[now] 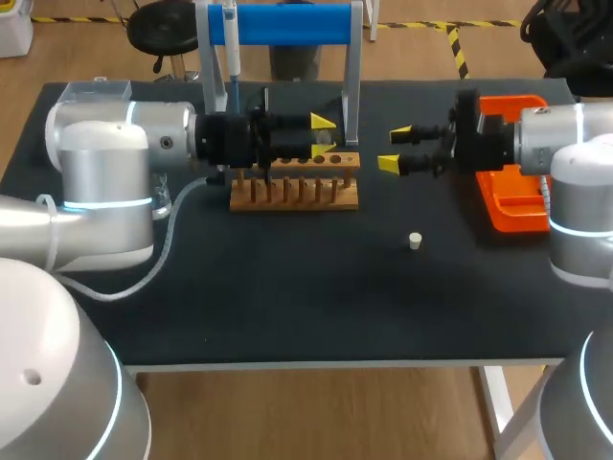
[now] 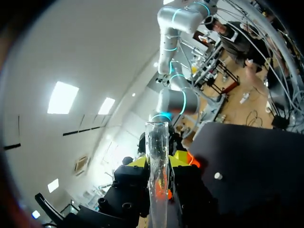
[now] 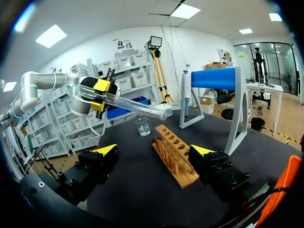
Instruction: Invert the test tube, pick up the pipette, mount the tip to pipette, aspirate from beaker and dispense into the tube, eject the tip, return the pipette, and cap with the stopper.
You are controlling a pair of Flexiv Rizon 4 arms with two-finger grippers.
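Test tube [image 3: 133, 106] in L tool [image 1: 323, 135] grip near rack [image 1: 295, 198]; R tool [image 1: 395, 148] wide open.

left arm lies level along the bench's far edge, its gripper [image 1: 324, 136] clamped on the test tube [image 3: 137, 108]. right gripper [image 1: 395, 148] faces it, level, fingers spread wide.

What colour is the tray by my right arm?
The tray is orange; head view shows it best.

Clear test tube [image 3: 137, 108], seemingly empty, held roughly level; white stopper [image 1: 415, 241] lies on table [image 1: 287, 297].
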